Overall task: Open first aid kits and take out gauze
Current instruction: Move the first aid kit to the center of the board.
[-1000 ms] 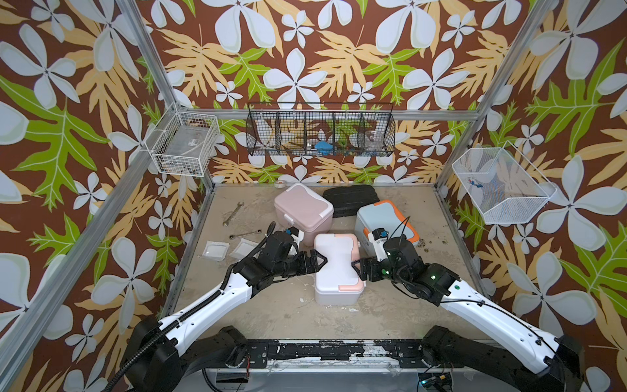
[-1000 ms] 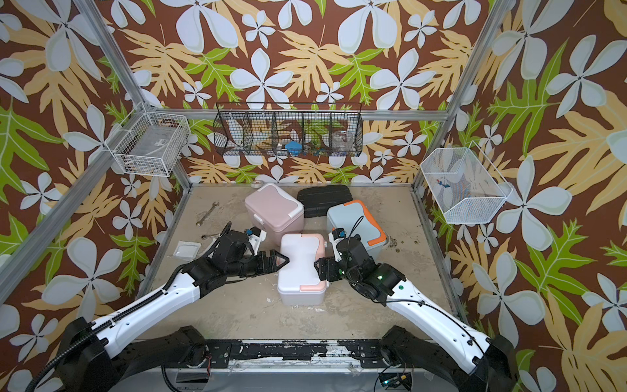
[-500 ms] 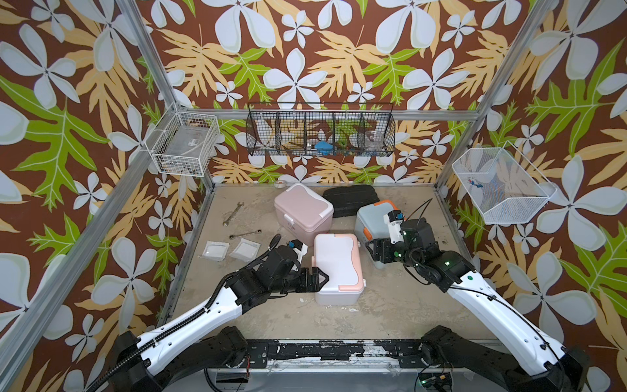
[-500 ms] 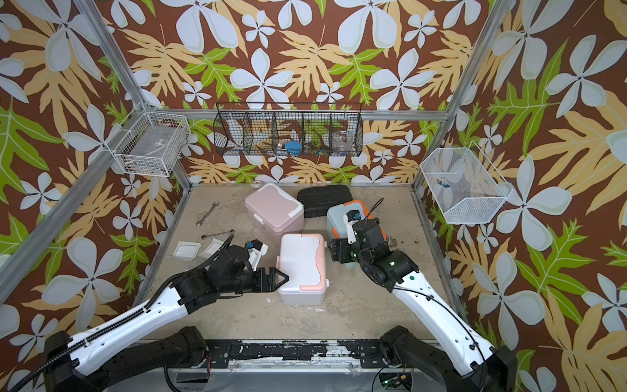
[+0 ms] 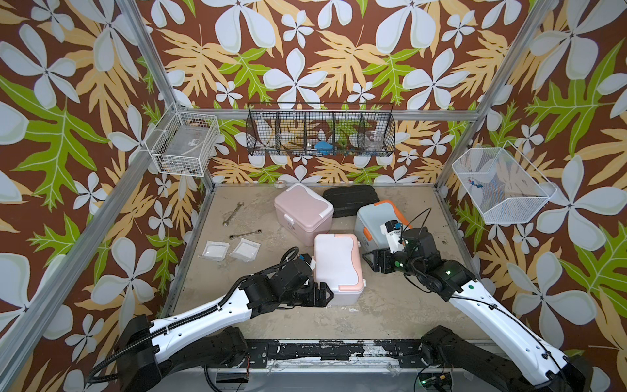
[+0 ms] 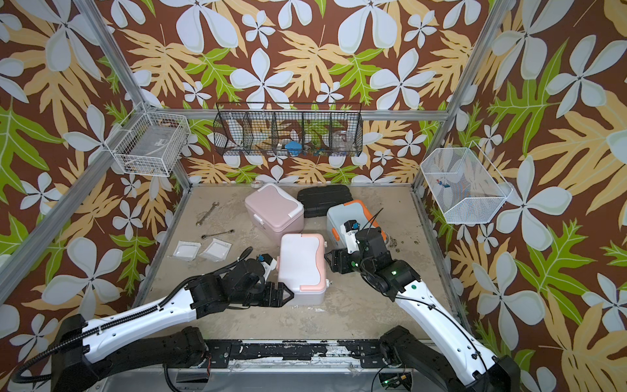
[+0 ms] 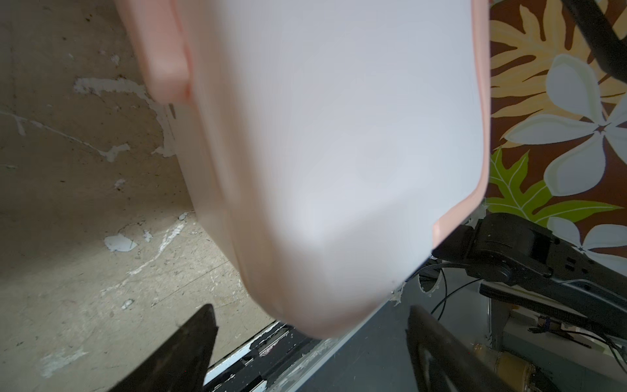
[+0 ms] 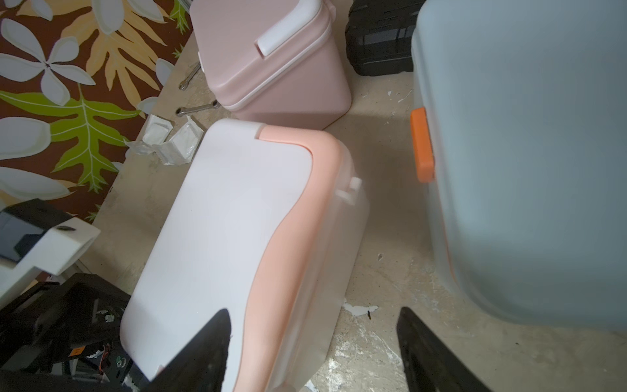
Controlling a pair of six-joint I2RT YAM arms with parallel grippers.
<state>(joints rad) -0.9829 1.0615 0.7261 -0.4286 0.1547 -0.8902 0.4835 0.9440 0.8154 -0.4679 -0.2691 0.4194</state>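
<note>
Two gauze packets lie flat side by side on the left part of the surface, outside every box. Just beyond them lies a small wrench, with a second wrench farther back.

The left pincer sits low at the near-left corner of the white-and-peach kit. Its jaws are spread wide, and in the left wrist view the box's rounded corner fills the space just ahead of the fingers, with nothing clamped. This kit stands in the middle of the surface, lid down, with its peach handle folded along its right side and near end.

Behind it, slightly to the left, is the pink kit, also closed; its white handle lies flat on the lid. The two boxes stand close together. The flat black case lies against the far wall, to the right of the pink kit.

The right pincer hangs just to the right of the white-and-peach kit, in the gap between it and the light blue kit. Its jaws are well apart and hold nothing, and the right wrist view shows bare surface between the fingers. The light blue kit, with an orange handle and an orange side clip, stands closed on the right, partly hidden by the right arm in both top views.
</note>
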